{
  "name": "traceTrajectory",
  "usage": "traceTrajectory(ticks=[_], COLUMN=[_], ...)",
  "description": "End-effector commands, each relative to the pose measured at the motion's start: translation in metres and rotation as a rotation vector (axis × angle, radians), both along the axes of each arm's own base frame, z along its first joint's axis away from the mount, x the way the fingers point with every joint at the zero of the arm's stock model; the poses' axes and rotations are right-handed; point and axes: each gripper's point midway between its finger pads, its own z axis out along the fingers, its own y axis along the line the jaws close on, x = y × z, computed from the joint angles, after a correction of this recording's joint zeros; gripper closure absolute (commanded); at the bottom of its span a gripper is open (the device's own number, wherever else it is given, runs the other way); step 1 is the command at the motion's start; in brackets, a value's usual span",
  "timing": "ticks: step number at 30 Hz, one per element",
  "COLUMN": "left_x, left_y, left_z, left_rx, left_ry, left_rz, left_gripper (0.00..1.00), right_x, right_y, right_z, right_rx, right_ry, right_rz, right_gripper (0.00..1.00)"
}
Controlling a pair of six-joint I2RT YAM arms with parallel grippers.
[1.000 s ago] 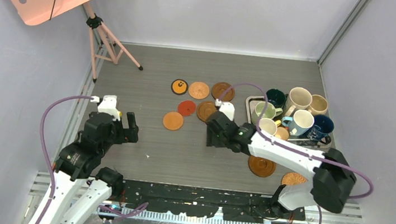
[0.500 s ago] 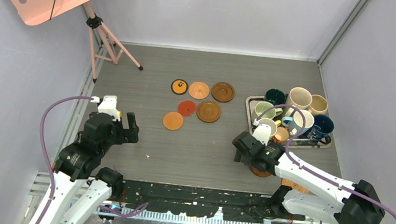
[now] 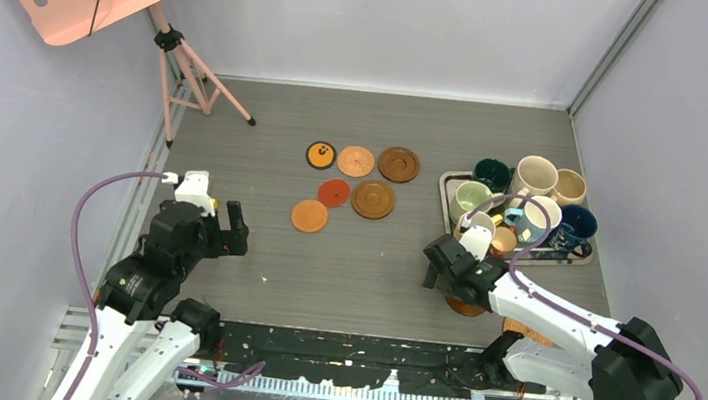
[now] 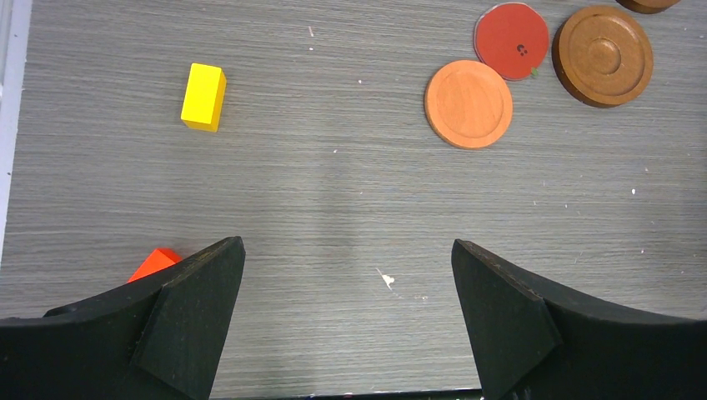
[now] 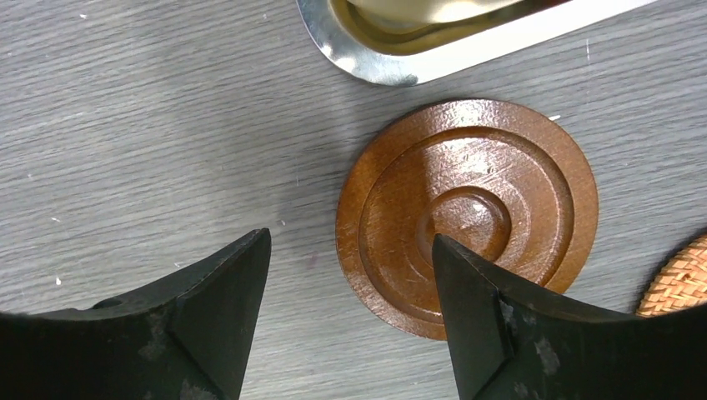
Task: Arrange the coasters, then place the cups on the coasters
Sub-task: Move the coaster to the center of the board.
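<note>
While my right gripper (image 5: pixel 350 242) hangs over it, the dark brown ringed coaster (image 5: pixel 467 217) lies flat near the metal tray (image 5: pixel 375 62), not touching it
Right fingers parted, holding nothing, coaster's left edge between them; wicker coaster (image 5: pixel 679 287) just beside. Cups (image 3: pixel 537 173) crowd the tray, six more coasters (image 3: pixel 372 199) grouped mid-table. Left gripper (image 4: pixel 348 250) spread wide, holding nothing, over the table (image 4: pixel 333 167) near a yellow block (image 4: pixel 203 97)

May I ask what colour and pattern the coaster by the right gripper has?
The coaster is glossy brown wood with concentric rings, clearest in the right wrist view.
</note>
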Motion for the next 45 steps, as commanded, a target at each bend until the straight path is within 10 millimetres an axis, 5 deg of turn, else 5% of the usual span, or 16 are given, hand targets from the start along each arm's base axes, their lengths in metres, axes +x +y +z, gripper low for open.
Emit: traceTrajectory(ticks=[1,8,12,25,29,35,45], left_x=[0.004,0.004,0.004,0.004,0.004,0.004,0.004], left_y=[-0.002,-0.002,-0.003,-0.001,0.0,0.001,0.002], left_z=[0.006,0.007,0.006,0.007,0.007,0.006,0.006], left_rx=[-0.012,-0.013,-0.013,-0.012,-0.009,-0.004,-0.002], left_ry=[-0.033,-0.035,-0.034,-0.036,-0.037,-0.035,-0.032], left_rz=[-0.003,-0.003,-0.005,0.002,0.007,0.014,0.016], left_gripper=[0.02,0.02,0.02,0.02,0.02,0.02,0.02], right_x=[0.011,0.007,0.001,-0.02,-0.009,0.02,0.061], right_y=[0.001,0.012,0.035,0.172,0.206,0.248,0.271], right_z=[-0.002,-0.011,-0.009,0.013,-0.002,-0.001,-0.011], right_rx=[-0.003,0.045,0.144,0.384,0.336,0.31,0.25], right_ry=[-0.016,0.018,0.04,0.079,0.084,0.022,-0.022], right_rz=[-0.008,0.027,0.089,0.381,0.478,0.578,0.588], right_gripper=[0.21,0.23,0.29,0.32,0.32,0.33,0.33])
